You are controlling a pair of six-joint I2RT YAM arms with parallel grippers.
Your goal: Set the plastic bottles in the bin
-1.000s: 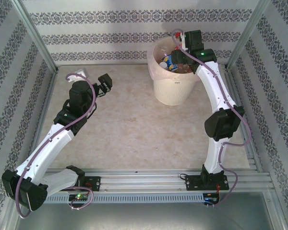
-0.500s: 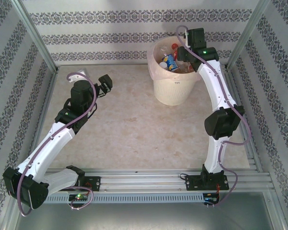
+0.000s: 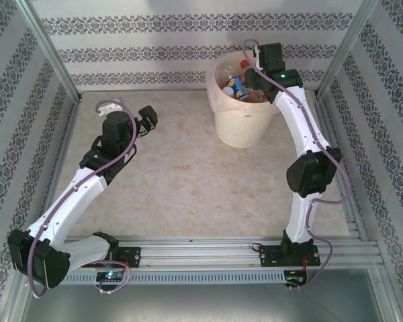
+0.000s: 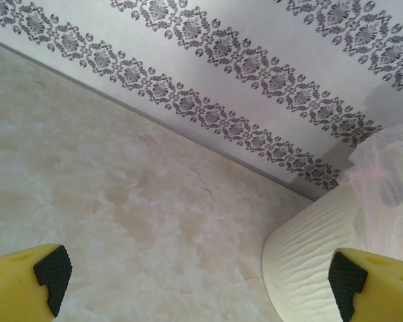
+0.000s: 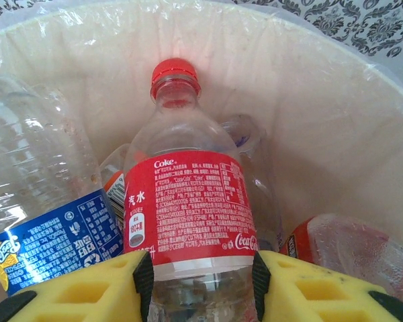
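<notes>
The right gripper point(image 3: 253, 75) hangs over the open top of the bin point(image 3: 238, 127), which stands at the far right of the table point(image 3: 188, 181) against the patterned wall point(image 3: 154, 54). In the right wrist view its yellow fingers point(image 5: 87, 292) are empty above a released Coke bottle point(image 5: 188, 201), the black pads framing the clear lower body just below the red label, one on each side. The bottle's long axis runs in line with the fingers, away from the wrist. Its red cap point(image 5: 175, 71) points at the bin's inner wall point(image 5: 336, 121) and leans slightly left. Its base is cut off by the picture's lower edge.

Other bottles lie around it inside the bin. A blue-label bottle point(image 5: 54, 241) lies at the left, tilted, with a crushed clear bottle point(image 5: 33, 147) above it. A red-label bottle point(image 5: 349, 248) lies on its side at the lower right. From above, the blue-label bottle point(image 3: 236, 86) shows near the middle of the bin's mouth.

The left gripper point(image 3: 148, 117) hovers over the bare table at the left, well apart from the bin, its jaws spread wide and holding nothing. In the left wrist view its fingers point(image 4: 27, 282) sit at the two lower corners. The bin's ribbed side point(image 4: 302, 268) and thin pinkish liner point(image 4: 383, 174) stand beside the right-hand one.
</notes>
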